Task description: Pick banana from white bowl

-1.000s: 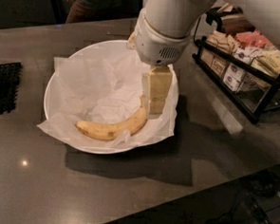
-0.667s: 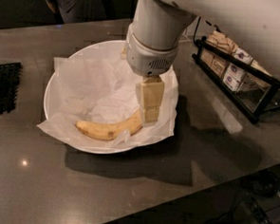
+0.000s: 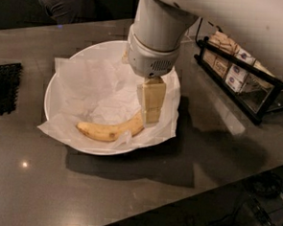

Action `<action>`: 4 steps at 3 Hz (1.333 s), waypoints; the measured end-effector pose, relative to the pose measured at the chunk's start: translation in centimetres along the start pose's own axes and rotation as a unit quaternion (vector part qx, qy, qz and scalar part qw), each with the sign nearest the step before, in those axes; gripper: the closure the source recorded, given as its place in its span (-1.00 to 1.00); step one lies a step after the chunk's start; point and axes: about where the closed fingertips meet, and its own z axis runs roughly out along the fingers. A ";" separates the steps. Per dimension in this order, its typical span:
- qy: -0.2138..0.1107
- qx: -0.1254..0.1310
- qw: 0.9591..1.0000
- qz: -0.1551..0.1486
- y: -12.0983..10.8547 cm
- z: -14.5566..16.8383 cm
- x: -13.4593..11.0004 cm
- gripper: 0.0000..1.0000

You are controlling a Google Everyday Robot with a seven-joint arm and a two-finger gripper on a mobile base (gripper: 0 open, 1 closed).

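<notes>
— Looking into the white bowl, what does it hold?

— Crinkled white paper lines it, with corners lapping over the rim at the left and on the near side. On the paper, in the near part of the bowl, lies the banana, yellow with small brown spots, curving up towards the right.

— And the end effector?

— The end effector hangs inside the bowl from the pale arm. It is a cream-coloured block pointing down, with its tip at the banana's right end. It covers that end, so I cannot tell whether they touch, nor whether the end effector is released or clenched.

— Any other container?

— A black rack stands at the right on the dark surface, holding small packets; their print is too small to read.

— What is cut off?

— A black mat runs out at the left edge. The arm leaves at the top and hides the bowl's far right rim. Behind the surface, a person in dark clothing shows only in part. Below the near right edge, cables lie in shadow.
</notes>
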 end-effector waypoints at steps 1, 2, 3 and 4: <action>-0.001 0.000 1.000 -0.001 0.0 0.0 0.0 -0.53; -0.006 -0.021 1.000 -0.010 0.3 1.3 -0.3 -0.56; -0.011 -0.063 0.998 -0.024 1.2 3.7 -1.0 -0.74; -0.015 -0.104 0.994 -0.034 2.2 5.8 -1.5 -0.76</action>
